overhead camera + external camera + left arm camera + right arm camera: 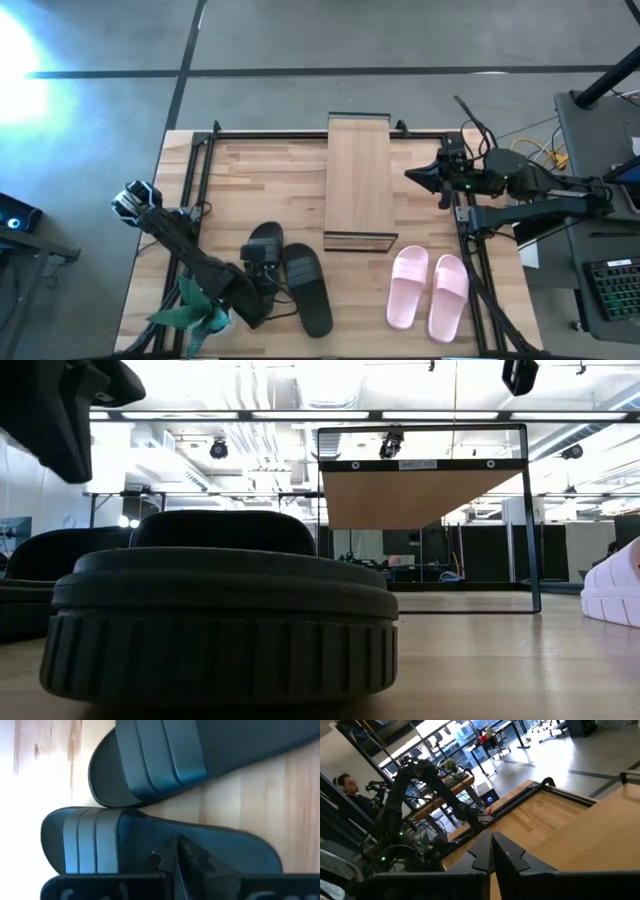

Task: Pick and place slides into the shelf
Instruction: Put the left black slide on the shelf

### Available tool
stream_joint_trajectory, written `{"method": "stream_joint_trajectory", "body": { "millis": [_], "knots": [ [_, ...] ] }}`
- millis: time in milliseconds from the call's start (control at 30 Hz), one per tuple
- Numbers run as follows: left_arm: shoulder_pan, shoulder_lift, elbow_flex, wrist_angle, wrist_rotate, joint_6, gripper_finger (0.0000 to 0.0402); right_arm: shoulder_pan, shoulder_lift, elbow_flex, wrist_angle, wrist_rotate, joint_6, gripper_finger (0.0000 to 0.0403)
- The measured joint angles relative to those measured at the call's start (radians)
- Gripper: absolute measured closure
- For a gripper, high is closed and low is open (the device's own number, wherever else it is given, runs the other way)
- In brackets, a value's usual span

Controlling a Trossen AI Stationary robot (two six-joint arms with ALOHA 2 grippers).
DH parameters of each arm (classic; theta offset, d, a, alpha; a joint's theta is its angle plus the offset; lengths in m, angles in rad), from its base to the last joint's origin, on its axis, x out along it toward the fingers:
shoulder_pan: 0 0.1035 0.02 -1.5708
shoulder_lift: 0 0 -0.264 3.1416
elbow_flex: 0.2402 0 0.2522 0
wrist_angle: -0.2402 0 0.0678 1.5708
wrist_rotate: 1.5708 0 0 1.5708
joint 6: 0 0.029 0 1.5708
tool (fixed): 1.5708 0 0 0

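Two black slides lie side by side near the table's near edge, one (pixel 308 288) clear of the arm, the other (pixel 265 240) partly under my left gripper (pixel 262 264). In the left wrist view the shut fingers (pixel 176 856) stand over the heel half of one black slide (pixel 100 845), beside the other (pixel 200 755). The low view shows this gripper (pixel 60 410) well above the slides (pixel 220 620). The pink pair (pixel 428 292) rests soles down to the right. The shelf (pixel 360 180) stands mid-table. My right gripper (pixel 412 175), shut (pixel 492 851), hovers by the shelf's right side.
A green toy plant (pixel 190 312) lies at the near-left corner under the left arm. A dark metal frame (pixel 200 150) runs along the table's edges. Bare wood (pixel 260 180) lies left of the shelf. A person sits beyond the table in the right wrist view (pixel 347 787).
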Motion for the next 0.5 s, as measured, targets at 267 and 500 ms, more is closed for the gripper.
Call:
{"method": "stream_joint_trajectory", "body": {
  "millis": [267, 500],
  "knots": [
    [0.002, 0.0, 0.018, 0.002, 0.017, -0.012, 0.0402, 0.0, -0.012, 0.0, -0.029, 0.0, 0.0, 0.0394],
    [0.007, 0.0, -0.004, 0.012, 0.065, -0.025, 0.0402, 0.0, -0.023, 0.0, -0.05, 0.0, 0.012, 0.0394]
  ]
}}
